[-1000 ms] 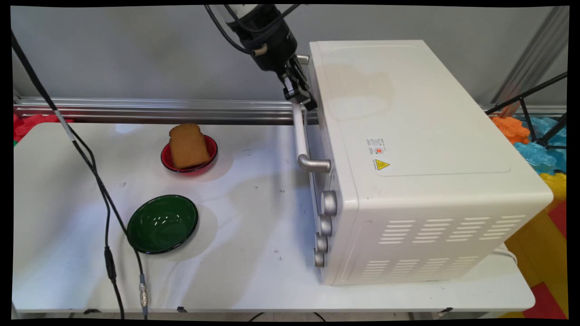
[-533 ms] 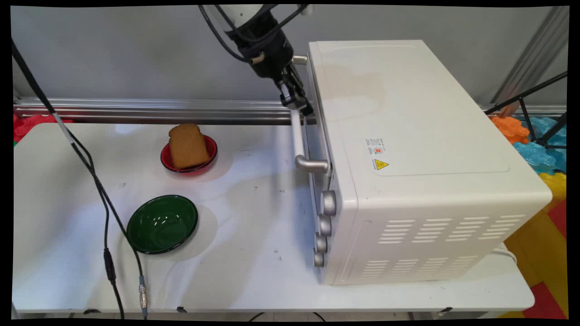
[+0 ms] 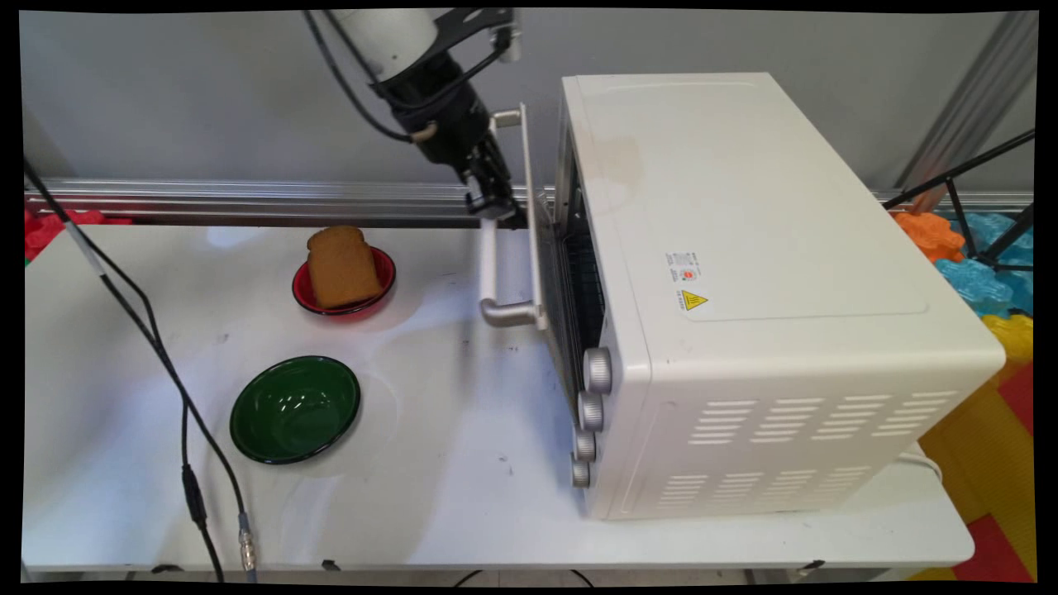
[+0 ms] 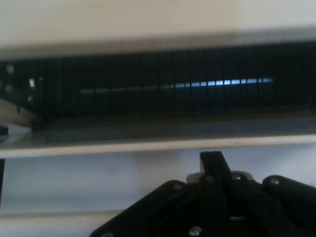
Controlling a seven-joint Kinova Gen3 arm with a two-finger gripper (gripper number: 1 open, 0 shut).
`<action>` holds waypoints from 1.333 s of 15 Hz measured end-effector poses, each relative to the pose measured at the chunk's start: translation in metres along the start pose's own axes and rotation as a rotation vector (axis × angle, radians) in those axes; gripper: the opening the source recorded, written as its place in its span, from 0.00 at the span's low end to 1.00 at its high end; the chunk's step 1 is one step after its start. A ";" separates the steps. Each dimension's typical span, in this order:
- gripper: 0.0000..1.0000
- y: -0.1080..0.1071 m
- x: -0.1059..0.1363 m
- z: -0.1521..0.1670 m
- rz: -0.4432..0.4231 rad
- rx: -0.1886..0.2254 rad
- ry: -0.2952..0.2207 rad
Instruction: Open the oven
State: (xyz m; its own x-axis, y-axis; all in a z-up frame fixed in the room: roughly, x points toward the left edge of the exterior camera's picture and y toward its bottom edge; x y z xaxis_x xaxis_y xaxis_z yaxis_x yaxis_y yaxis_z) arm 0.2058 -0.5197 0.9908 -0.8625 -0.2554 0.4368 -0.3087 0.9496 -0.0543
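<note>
- The surface (image 3: 463, 463) is a white table, scuffed with a few small dark marks, and it runs from the near edge back to a metal rail (image 3: 248, 202) along a grey wall (image 3: 207, 91).
- To the right, beyond the surface, lie coloured foam floor mats (image 3: 992, 273), orange, blue and yellow, with black tripod legs (image 3: 975, 178) above them.
- A cream toaster oven (image 3: 744, 289) takes up the right half of the surface; its front faces left, and four silver knobs (image 3: 588, 413) run down the near end of that front.
- The oven door (image 3: 533, 223) stands ajar, tilted away from the body at its top, with a dark gap and rack wires showing behind it.
- My pincer (image 3: 494, 211) is closed on the door's handle bar (image 3: 489, 264), gripping it near its middle; the near bracket of the bar is clear of me.
- In the hand view the pincer (image 4: 212, 163) shows with its tips together at the pale bar; past the door's top edge lies the dark oven cavity (image 4: 148, 89) with its thin rack wires.
- Left of the door, well apart from it, a red bowl (image 3: 343, 285) holds a slice of brown bread (image 3: 341, 266) leaning upright.
- Nearer the front edge sits a green bowl (image 3: 295, 408), with nothing in it.
- Black cables (image 3: 157, 355) hang across the left of the surface, passing just beside the green bowl.
</note>
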 end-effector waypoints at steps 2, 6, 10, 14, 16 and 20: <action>0.00 -0.001 -0.014 0.000 0.006 -0.001 -0.009; 0.00 -0.007 -0.047 -0.001 0.025 -0.006 -0.015; 0.00 -0.012 -0.075 0.000 0.041 -0.012 -0.009; 0.00 -0.017 -0.103 0.002 0.051 -0.013 0.003; 0.00 -0.020 -0.121 0.004 0.056 -0.019 0.013; 0.00 -0.021 -0.149 0.012 0.060 -0.034 0.035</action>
State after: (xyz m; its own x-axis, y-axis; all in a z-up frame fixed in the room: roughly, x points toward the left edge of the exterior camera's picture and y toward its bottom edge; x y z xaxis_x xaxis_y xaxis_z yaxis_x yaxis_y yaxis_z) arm 0.3362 -0.5042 0.9159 -0.8644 -0.1924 0.4645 -0.2431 0.9686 -0.0513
